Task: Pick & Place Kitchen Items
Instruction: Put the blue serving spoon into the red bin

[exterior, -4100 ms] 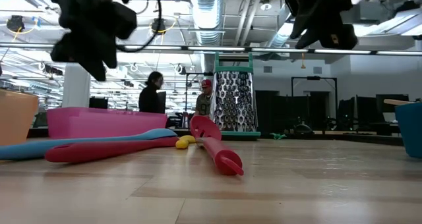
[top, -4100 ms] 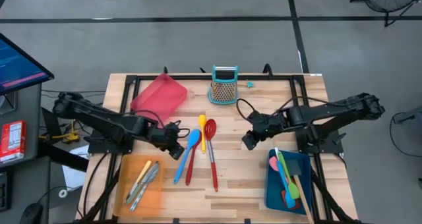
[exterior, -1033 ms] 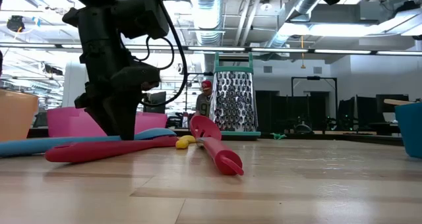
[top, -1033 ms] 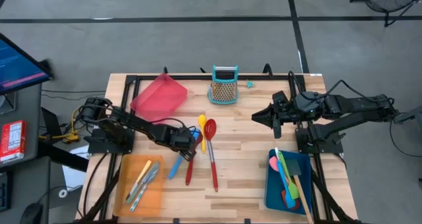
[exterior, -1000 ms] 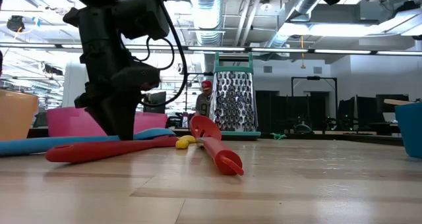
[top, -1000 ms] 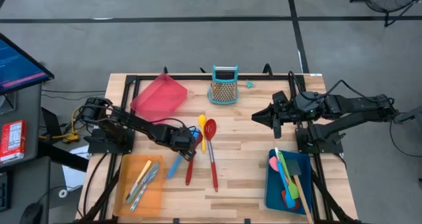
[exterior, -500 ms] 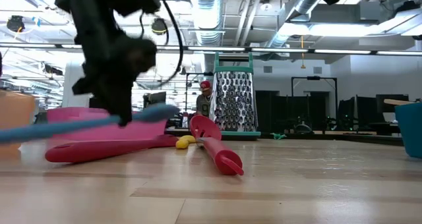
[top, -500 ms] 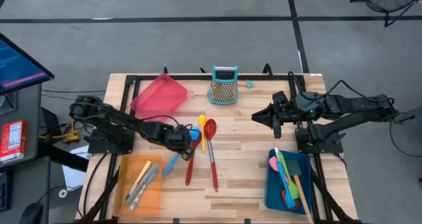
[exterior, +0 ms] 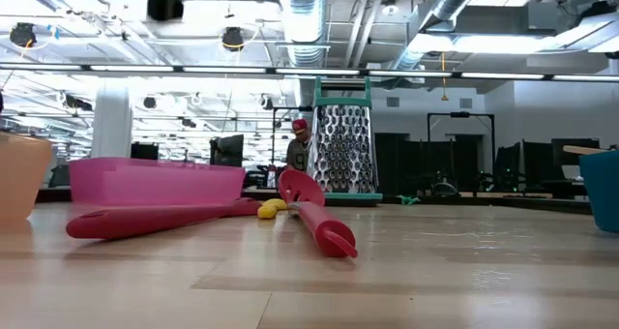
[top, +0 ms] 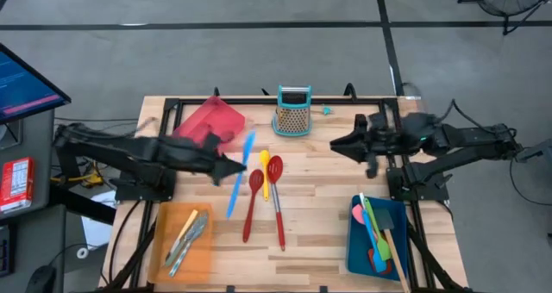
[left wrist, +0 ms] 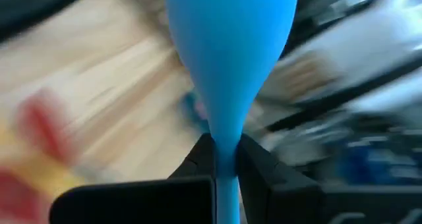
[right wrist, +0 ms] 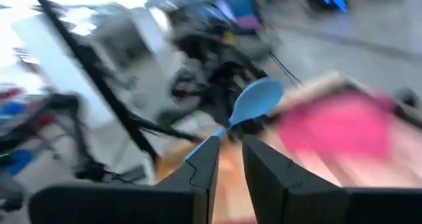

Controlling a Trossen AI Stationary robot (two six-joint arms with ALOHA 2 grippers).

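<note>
Your left gripper (left wrist: 224, 159) has its fingers (left wrist: 260, 168) clamped tight on the blue spoon (top: 238, 172), and the spoon is up off the tabletop (top: 328, 233). In the left wrist view the thin handle runs straight through the pinch between the two dark fingers, and the broad blue bowl stands out well past the fingertips. From above, the spoon hangs just beside the red tray (top: 207, 125), its bowl end near the tray's corner and its handle slanting away towards the orange tray (top: 168, 246). The gripper itself sits against the handle on the red tray's side.

Below it, on the tabletop, you have the two red spoons (top: 252, 202) and the yellow spoon (top: 265, 171) lying close together, on the far side of the blue spoon from the red tray. The orange tray, holding silvery cutlery (top: 185, 234), lies well apart from the red tray. The box grater (top: 293, 112) stands just beside the red tray.

Your right gripper (right wrist: 225, 159) is moving high up, well apart from the red tray, beyond the grater. Its fingers stand a narrow gap apart with nothing between them.
</note>
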